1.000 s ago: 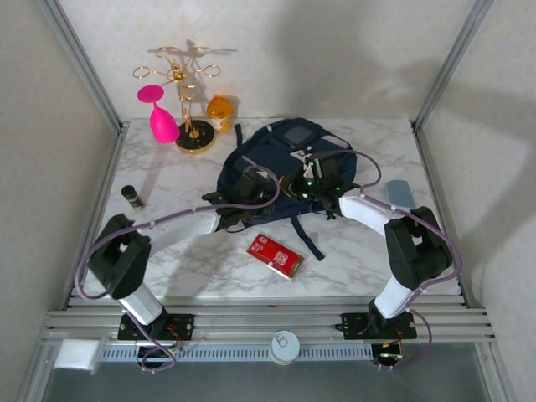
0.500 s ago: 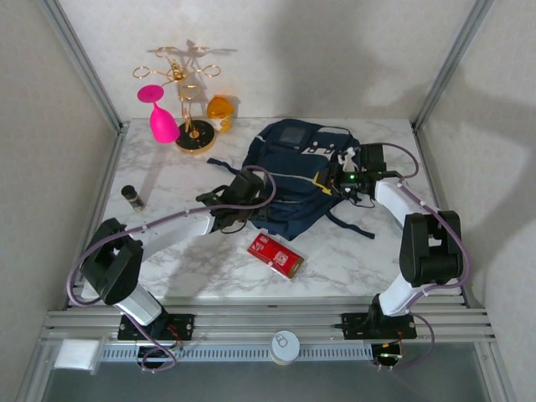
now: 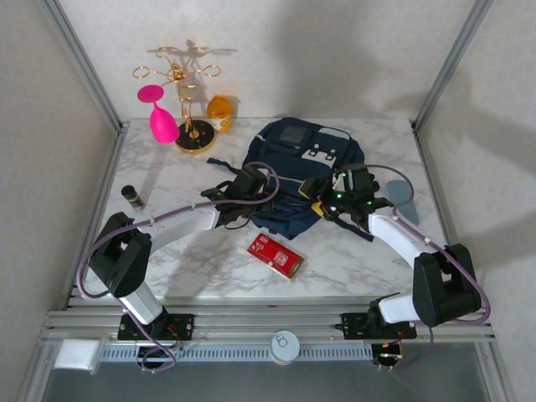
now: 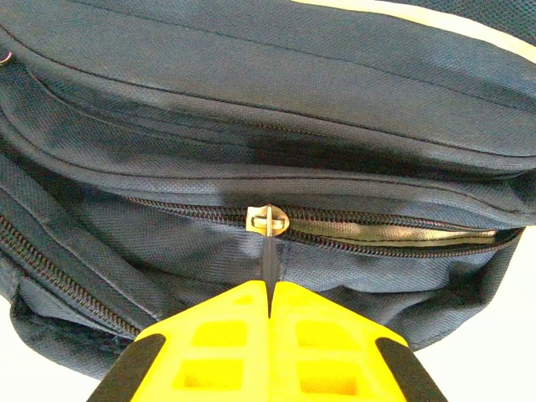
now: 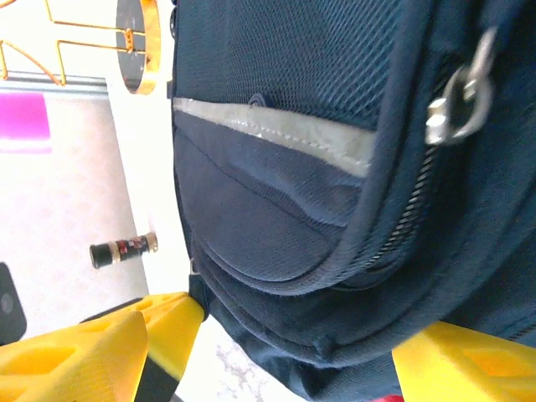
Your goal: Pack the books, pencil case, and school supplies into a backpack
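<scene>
1. I see the navy backpack (image 3: 293, 155) lying flat on the middle of the surface (image 3: 193, 268), nearer the far edge than the near one.
2. My left gripper (image 4: 270, 291) is at the backpack's near-left side. Its yellow fingers are pressed together on the dark zip pull (image 4: 268, 251) of a pocket zip. The metal slider (image 4: 268, 220) sits just above the fingertips, and the zip gapes a little to its right.
3. My right gripper (image 5: 293, 352) has its fingers wide apart with the backpack's rounded end between them. One finger touches the fabric, and nothing is clamped.
4. The flat red box (image 3: 275, 255) lies toward the near edge, just clear of the backpack.
5. The grey-blue pencil case (image 3: 400, 199) lies by the right edge, beside my right arm.
6. A short black cylinder (image 3: 132, 197) stands near the left edge.
</scene>
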Controlling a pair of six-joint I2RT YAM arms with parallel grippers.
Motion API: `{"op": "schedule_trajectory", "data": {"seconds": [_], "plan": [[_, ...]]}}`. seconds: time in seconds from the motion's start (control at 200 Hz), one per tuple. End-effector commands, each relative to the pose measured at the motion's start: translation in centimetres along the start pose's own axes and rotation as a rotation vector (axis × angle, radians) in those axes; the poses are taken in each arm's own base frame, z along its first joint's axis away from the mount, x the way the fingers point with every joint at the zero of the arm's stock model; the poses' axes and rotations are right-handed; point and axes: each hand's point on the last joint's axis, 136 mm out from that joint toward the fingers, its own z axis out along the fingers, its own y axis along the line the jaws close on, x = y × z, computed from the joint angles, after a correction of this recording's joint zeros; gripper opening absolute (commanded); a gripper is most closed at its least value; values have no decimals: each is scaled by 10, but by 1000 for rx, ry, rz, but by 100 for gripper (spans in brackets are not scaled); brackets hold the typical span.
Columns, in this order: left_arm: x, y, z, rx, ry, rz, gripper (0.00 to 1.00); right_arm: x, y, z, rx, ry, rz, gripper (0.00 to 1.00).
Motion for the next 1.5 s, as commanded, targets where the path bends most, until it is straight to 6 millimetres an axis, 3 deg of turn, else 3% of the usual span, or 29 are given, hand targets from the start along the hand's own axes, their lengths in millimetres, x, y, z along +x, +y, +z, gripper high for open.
{"op": "schedule_trajectory", "data": {"seconds": [0.0,0.09,0.255,0.426,0.696,0.851,1.001,1.116,1.337,1.492], "plan": [[-11,-15,-3,63,-30,0,0,-21,34,1,-79,-105,44,75],[-11,-18,-2,78,-30,-2,0,-26,54,3,-104,-124,17,72],[-13,-21,-1,89,-32,-5,0,-29,71,9,-107,-149,11,66],[-13,-21,1,86,-40,-5,0,-27,74,13,-61,-224,48,59],[-16,-18,-1,72,-47,6,0,-35,77,-8,-9,-313,46,62],[-14,-17,2,69,-40,7,0,-37,67,-10,60,-330,41,64],[-14,-14,2,54,-43,9,0,-35,70,0,88,-326,18,64],[-16,-16,2,62,-52,2,0,-29,59,18,97,-305,65,63],[-21,-16,2,61,-71,-7,0,-24,56,40,132,-402,83,60],[-23,-15,2,59,-80,-9,0,-32,47,55,150,-442,87,50]]}}
